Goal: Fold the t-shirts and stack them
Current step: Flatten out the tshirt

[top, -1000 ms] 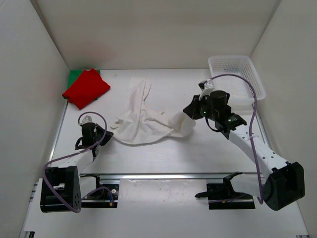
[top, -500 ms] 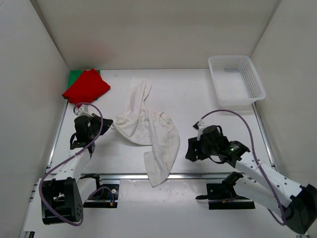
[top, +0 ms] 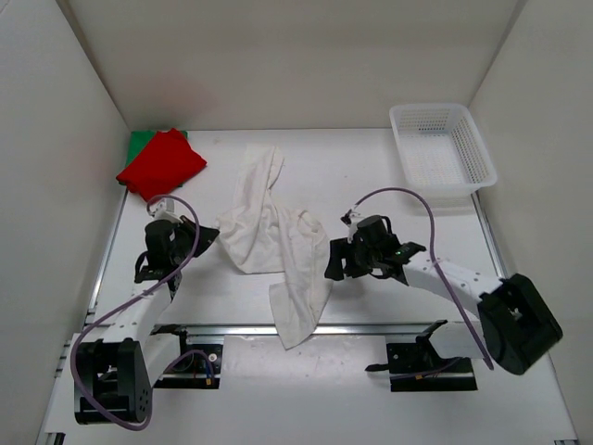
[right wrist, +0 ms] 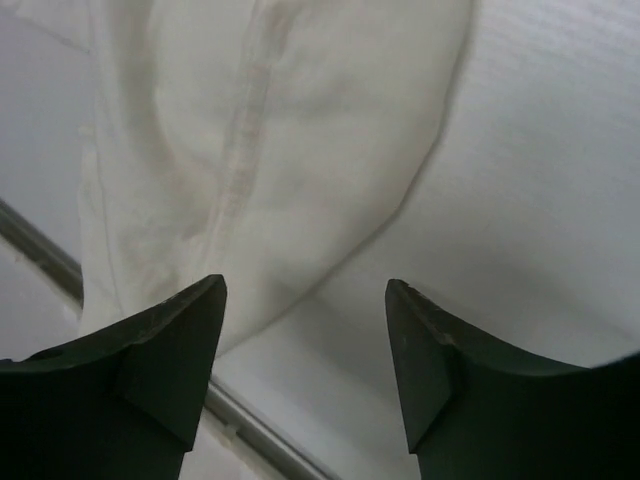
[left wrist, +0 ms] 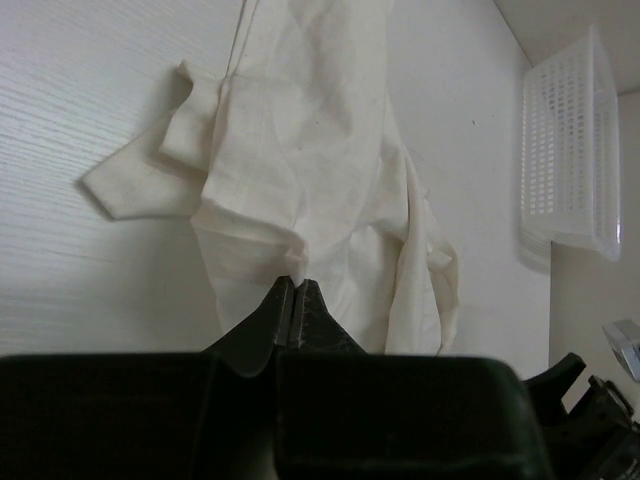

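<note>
The off-white t-shirt (top: 269,232) lies crumpled in a long strip down the middle of the table, and its lower end (top: 295,320) hangs over the front rail. My left gripper (top: 206,238) is shut on a small pinch of the shirt's left edge (left wrist: 297,262), seen close up in the left wrist view. My right gripper (top: 332,263) stands open just right of the shirt's lower part. Nothing lies between its fingers (right wrist: 160,340), and the cloth (right wrist: 260,130) is just ahead of them. The red t-shirt (top: 162,164) lies folded on the green one (top: 139,141) at the back left.
A white mesh basket (top: 443,148) stands at the back right by the wall. The metal front rail (top: 371,327) runs along the table's near edge, also seen as the rail (right wrist: 40,255) under the hanging cloth. White walls close in the sides and back.
My right gripper carried the shirt's right end from mid-table to the front edge, let it go and opened, then shifted left toward the cloth. The left gripper keeps its hold.
</note>
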You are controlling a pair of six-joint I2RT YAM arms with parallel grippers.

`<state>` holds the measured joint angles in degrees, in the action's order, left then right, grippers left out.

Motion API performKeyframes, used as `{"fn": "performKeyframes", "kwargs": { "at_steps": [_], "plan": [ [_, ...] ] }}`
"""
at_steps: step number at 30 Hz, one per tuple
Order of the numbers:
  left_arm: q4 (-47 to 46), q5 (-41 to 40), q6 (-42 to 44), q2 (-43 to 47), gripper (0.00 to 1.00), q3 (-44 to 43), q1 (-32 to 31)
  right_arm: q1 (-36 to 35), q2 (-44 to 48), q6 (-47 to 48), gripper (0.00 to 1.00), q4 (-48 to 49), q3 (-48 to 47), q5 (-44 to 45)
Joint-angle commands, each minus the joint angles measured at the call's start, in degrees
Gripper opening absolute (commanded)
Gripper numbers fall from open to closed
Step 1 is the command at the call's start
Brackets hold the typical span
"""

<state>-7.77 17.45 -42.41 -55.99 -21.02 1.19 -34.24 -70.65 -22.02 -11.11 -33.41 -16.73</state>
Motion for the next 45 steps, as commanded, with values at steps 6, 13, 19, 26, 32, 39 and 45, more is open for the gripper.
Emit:
{"fn": "performKeyframes", "kwargs": {
  "at_steps": [6,13,19,26,32,39,45],
  "plan": [
    [-1.98,2.23,0.14,2.02,0.0,2.82,-0.31,5.92,-16.33,-0.48,0.2,16.38,-7.62,1.29],
    [-5.32,0.65,-2.05,-0.61,0.0,4.04,-3.03,15.68,-33.39,-0.57,0.0,16.57,-25.62,-6.73],
    [-6.73,0.39,-2.76,-2.81,0.0,4.05,-2.77,21.92,-46.04,-1.44,0.18,12.9,-49.42,-8.31],
    [-6.99,0.3,-2.24,-2.11,0.0,3.79,-2.16,19.04,-27.31,2.43,0.47,7.16,-34.33,5.89],
    [-6.12,1.36,-1.8,0.35,0.0,4.93,-5.14,16.58,0.2,-3.9,0.37,6.04,-3.29,12.58],
    [-7.51,1.97,-2.5,2.9,0.0,5.99,-10.14,19.11,23.44,-11.72,0.45,-3.55,13.27,13.48],
    [-8.84,1.18,-2.68,3.78,0.0,6.86,-11.83,25.62,26.35,-15.24,0.47,-0.85,18.81,5.06]
  ]
}}
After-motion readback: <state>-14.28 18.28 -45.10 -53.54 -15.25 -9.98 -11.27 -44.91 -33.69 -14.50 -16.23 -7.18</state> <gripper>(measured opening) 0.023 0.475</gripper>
